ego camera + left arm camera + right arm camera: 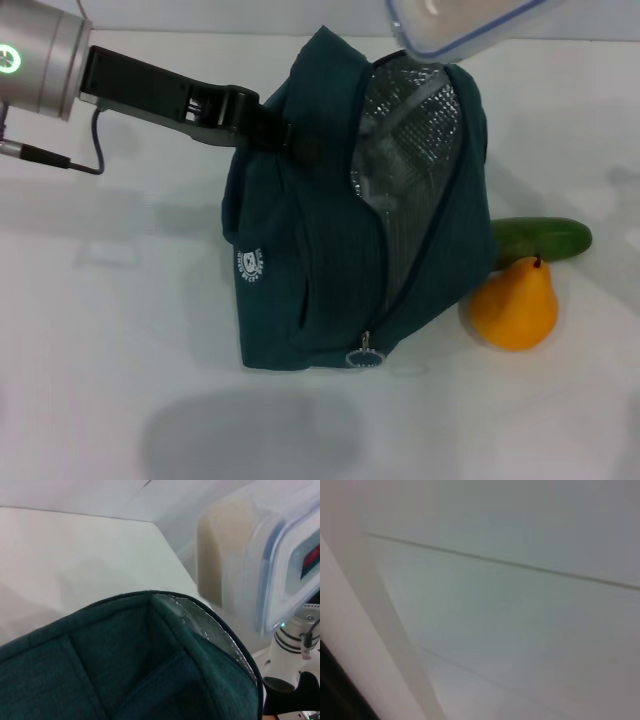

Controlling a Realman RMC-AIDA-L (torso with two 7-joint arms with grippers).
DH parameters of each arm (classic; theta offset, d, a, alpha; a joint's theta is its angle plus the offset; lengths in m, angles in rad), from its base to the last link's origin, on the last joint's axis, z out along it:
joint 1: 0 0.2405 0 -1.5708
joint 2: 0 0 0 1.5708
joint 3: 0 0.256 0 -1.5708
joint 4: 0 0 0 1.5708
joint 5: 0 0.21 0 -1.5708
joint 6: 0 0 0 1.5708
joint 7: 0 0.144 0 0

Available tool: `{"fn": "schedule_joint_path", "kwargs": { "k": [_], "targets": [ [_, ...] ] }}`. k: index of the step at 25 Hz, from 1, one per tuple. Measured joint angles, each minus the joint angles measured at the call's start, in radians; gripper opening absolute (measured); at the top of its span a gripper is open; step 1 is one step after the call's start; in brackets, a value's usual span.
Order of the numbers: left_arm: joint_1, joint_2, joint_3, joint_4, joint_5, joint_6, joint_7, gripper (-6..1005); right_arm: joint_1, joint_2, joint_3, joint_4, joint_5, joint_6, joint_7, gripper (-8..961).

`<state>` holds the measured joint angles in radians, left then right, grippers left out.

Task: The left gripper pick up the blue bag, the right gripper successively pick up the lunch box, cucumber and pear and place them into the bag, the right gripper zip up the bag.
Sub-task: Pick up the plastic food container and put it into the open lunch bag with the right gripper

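Trouble could come from the lunch box (465, 25), which hangs above the blue bag's (300, 260) open silver-lined mouth: if it comes down off-centre it may catch the rim and tip the bag. Left claw (268, 128) is clamped on the bag's top edge. Right claw is out of sight. Cucumber (545, 238) and pear (515, 305) wait on the tabletop (100, 350).

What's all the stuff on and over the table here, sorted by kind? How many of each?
Bags: 1, the blue bag, held at its top edge by the left gripper
Lunch boxes: 1, the clear lunch box above the bag's opening
Fruit and vegetables: 2, the cucumber and the pear
Total: 4
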<state>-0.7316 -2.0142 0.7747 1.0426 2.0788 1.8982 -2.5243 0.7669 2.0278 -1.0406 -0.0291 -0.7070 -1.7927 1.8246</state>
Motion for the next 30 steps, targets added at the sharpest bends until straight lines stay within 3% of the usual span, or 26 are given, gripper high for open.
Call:
{"fn": "schedule_joint_path", "kwargs": {
  "k": [6, 16, 30],
  "targets": [
    [0.001, -0.001, 0.000, -0.010, -0.005, -0.020, 0.008, 39, 0.009, 0.000, -0.080, 0.015, -0.001, 0.015, -0.013, 170],
    [0.005, 0.003, -0.010, -0.036, -0.036, -0.031, 0.016, 39, -0.085, 0.000, -0.188, -0.005, -0.002, 0.072, -0.056, 183],
    [0.000, -0.003, -0.006, -0.066, -0.048, -0.036, 0.025, 40, -0.088, 0.000, -0.523, -0.216, 0.029, 0.379, -0.056, 200]
  ]
}}
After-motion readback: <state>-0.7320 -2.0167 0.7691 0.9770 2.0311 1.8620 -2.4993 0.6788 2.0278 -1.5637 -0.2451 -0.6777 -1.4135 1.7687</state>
